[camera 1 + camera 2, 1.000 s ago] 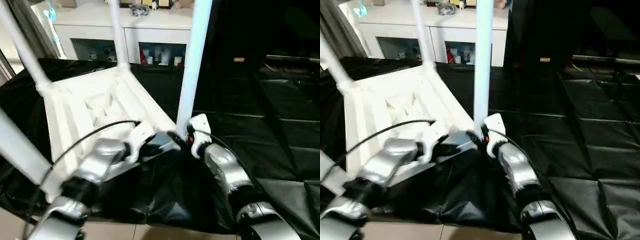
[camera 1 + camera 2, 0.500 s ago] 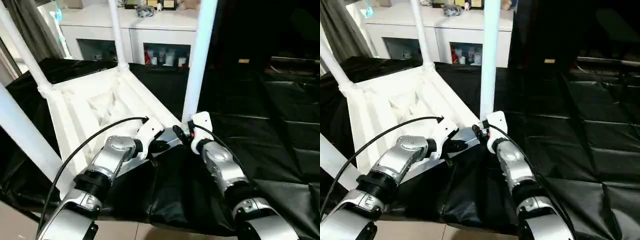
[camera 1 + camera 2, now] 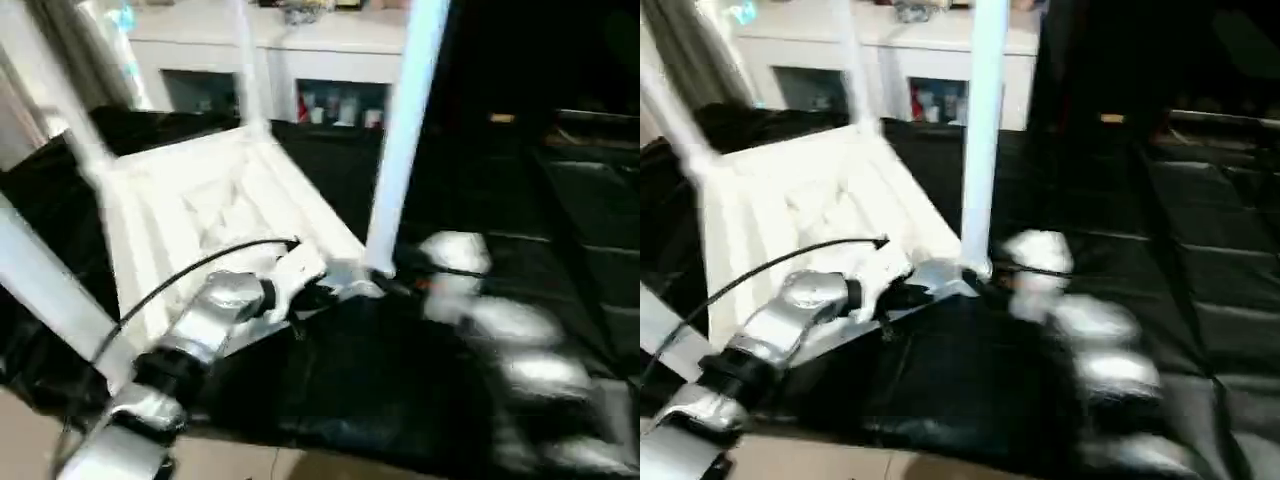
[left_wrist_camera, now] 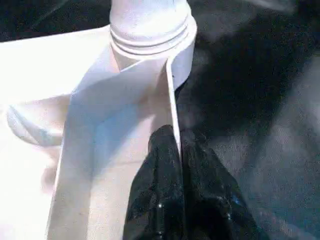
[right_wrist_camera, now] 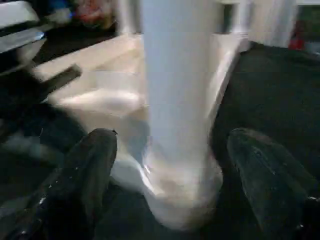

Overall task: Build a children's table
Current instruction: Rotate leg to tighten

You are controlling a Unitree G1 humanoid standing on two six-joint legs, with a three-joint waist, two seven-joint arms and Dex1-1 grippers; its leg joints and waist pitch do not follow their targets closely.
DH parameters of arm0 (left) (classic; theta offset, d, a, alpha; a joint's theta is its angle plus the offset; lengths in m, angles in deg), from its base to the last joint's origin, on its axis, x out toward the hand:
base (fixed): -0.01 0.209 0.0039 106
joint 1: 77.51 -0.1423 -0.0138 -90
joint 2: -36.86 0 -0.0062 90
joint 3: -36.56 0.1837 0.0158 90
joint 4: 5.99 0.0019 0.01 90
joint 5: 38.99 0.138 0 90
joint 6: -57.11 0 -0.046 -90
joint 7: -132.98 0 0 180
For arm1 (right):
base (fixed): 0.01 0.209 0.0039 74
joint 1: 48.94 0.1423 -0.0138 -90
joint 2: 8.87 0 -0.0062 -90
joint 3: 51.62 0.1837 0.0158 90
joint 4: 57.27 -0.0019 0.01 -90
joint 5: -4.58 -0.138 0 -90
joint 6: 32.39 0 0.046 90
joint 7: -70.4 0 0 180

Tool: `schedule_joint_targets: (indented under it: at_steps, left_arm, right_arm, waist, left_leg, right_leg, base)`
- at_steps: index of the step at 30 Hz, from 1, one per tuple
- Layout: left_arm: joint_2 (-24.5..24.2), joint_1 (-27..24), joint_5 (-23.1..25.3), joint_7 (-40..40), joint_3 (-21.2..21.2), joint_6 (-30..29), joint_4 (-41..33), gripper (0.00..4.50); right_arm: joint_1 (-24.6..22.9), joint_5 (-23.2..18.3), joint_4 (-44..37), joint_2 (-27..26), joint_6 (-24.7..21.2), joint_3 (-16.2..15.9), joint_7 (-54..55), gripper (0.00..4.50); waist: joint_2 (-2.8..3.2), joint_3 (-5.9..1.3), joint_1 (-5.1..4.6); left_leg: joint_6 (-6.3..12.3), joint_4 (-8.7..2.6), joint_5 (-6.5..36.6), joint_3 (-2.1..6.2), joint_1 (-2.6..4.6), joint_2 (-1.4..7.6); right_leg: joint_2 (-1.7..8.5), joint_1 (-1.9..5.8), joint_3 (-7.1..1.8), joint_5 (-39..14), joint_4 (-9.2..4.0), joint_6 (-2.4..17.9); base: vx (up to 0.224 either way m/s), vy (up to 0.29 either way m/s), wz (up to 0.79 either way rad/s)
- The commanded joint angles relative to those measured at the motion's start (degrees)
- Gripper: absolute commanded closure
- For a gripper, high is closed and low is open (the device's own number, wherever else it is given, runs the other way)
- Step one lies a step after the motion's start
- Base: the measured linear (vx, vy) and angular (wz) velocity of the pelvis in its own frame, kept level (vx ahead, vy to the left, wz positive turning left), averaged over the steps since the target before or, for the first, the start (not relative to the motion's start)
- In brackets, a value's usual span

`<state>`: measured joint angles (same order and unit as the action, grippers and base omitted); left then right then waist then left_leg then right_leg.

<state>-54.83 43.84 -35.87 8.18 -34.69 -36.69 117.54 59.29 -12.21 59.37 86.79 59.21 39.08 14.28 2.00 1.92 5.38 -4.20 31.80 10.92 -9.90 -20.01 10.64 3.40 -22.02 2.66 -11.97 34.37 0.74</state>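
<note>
The children's table (image 3: 190,210) lies upside down on the black sheet, its white legs pointing up. My left gripper (image 3: 322,292) is shut on the thin rim (image 4: 170,100) of the top, just short of the near right corner socket (image 4: 150,30). The nearest leg (image 3: 400,150) stands in that socket. My right gripper (image 5: 172,137) is open at the foot of this leg (image 5: 175,100), with one black finger (image 5: 85,180) on each side and a gap to the leg. In the eye views the right arm (image 3: 500,330) is a blur beside the leg.
A white glass-door cabinet (image 3: 330,60) stands behind the big black-sheeted table (image 3: 560,200). Other legs rise at the far corner (image 3: 245,60), the far left (image 3: 60,90) and the near left (image 3: 50,300). A black cable (image 3: 180,280) arcs over my left forearm. The table's front edge meets pale floor (image 3: 30,440).
My right gripper's fingers have spread wider off the leg, and the right arm has drawn a little to the right. The head camera has shifted. The left gripper keeps its hold.
</note>
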Motion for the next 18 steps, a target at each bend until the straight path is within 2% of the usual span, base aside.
schedule_joint_targets:
  at_steps: [1, 2, 3, 4, 5, 9, 11, 13, 16, 18]
  left_arm:
    - [-1.48, -2.73, 1.91, 3.73, 3.22, 2.18, 2.43, 4.5]
    - [-2.08, -3.03, 1.81, 4.9, 3.5, 3.05, 2.0, 4.5]
    - [-3.65, -3.85, 1.35, 7.95, 4.04, 5.46, 0.83, 4.5]
    - [-4.31, -4.23, 1.07, 9.26, 4.18, 6.41, 0.28, 4.5]
    - [-4.54, -4.4, 0.82, 9.88, 4.2, 6.73, -0.03, 4.5]
    - [-6.45, -5.87, -1.69, 15.58, 4.53, 10.35, -2.8, 4.5]
    - [-7.42, -6.47, -2.53, 18.39, 4.86, 13.35, -3.81, 4.5]
    - [-8.24, -6.84, -3.41, 21.02, 5.03, 15.73, -4.3, 4.5]
    - [-9.14, -6.42, -2.6, 22.03, 5.47, 18.95, -3.27, 4.5]
    - [-9.4, -5.98, -2.28, 22.58, 5.71, 21.43, -2.53, 4.5]
  right_arm:
    - [-0.97, -1.18, -1.42, 1.38, -1.27, 0.36, -3.9, 0.67]
    - [-1.65, -1.35, -1.61, 2.26, -1.43, 0.49, -4.93, 0.67]
    - [-3.35, -1.77, -1.9, 4.48, -2.14, 0.9, -7.41, 0.67]
    - [-4.07, -1.97, -1.97, 5.41, -2.54, 1.11, -8.44, 0.67]
    - [-4.14, -1.78, -1.56, 5.65, -2.31, 1.23, -8.31, 0.67]
    - [-3.45, 0.55, 2.37, 6.24, -1.08, 2.19, -2.92, 0.67]
    - [-2.13, 2.47, 4.46, 5.5, -0.54, 2.49, 1.97, 0.67]
    - [-0.19, 3.97, 7.44, 4.22, 1.09, 2.95, 5.94, 0.67]
    - [1.16, 3.88, 8.5, 2.59, 1.85, 3.34, 7.79, 0.67]
    - [1.5, 3.63, 8.46, 1.94, 2.03, 3.24, 7.8, 0.67]
  waist:
    - [-0.67, -2.45, 0.38]
    - [-0.81, -2.51, 0.29]
    - [-0.53, -2.51, 0.48]
    - [-0.66, -2.58, 0.54]
    - [-0.66, -2.58, 0.54]
    - [-0.33, -2.84, 0.72]
    - [-0.26, -2.89, 0.89]
    - [-0.19, -2.89, 1.07]
    - [-0.23, -2.88, 1.36]
    - [-0.32, -2.86, 1.52]
  left_leg:
    - [6.07, -2.99, 9.22, 0.71, -0.57, 2.41]
    - [6.03, -2.8, 8.67, 0.57, -0.62, 2.38]
    - [6.07, -2.75, 8.25, 0.59, -0.74, 2.38]
    - [6.15, -2.66, 8.01, 0.56, -0.75, 2.55]
    - [6.15, -2.66, 8.01, 0.56, -0.75, 2.55]
    - [5.78, -2.39, 6.59, 0.47, -0.49, 2.69]
    - [5.53, -2.36, 6.44, 0.42, -0.25, 2.72]
    - [4.5, -2.31, 7.19, 0.17, -0.07, 2.64]
    - [4.24, -2.37, 7.74, 0.09, 0.1, 2.83]
    - [4.38, -2.4, 7.64, 0.1, -0.04, 2.83]
  right_leg:
    - [4.61, 2.17, -2.52, -13.42, -5.08, 8.85]
    - [4.46, 2.18, -2.37, -12.0, -4.95, 9.57]
    - [4.49, 2.37, -2.25, -10.88, -4.82, 10.11]
    - [4.47, 2.43, -2.22, -9.26, -4.57, 10.55]
    - [4.47, 2.43, -2.22, -9.26, -4.57, 10.55]
    - [4.38, 2.36, -2.05, -3.43, -3.68, 12.92]
    - [4.44, 2.29, -2.11, -2.92, -3.67, 13.15]
    - [4.41, 2.14, -2.2, -1.86, -3.36, 13.77]
    - [4.45, 2.19, -2.27, -2.44, -3.28, 13.16]
    - [4.49, 2.29, -2.23, -2.41, -3.23, 12.9]
  base:
    - [0.0, 0.0, 0.0]
    - [0.0, 0.0, 0.0]
    - [0.0, 0.0, 0.0]
    - [0.0, 0.0, 0.0]
    - [0.0, 0.0, 0.0]
    - [0.0, 0.0, 0.0]
    - [0.0, 0.0, 0.0]
    - [0.0, 0.0, 0.0]
    - [0.0, 0.0, 0.0]
    - [0.0, 0.0, 0.0]
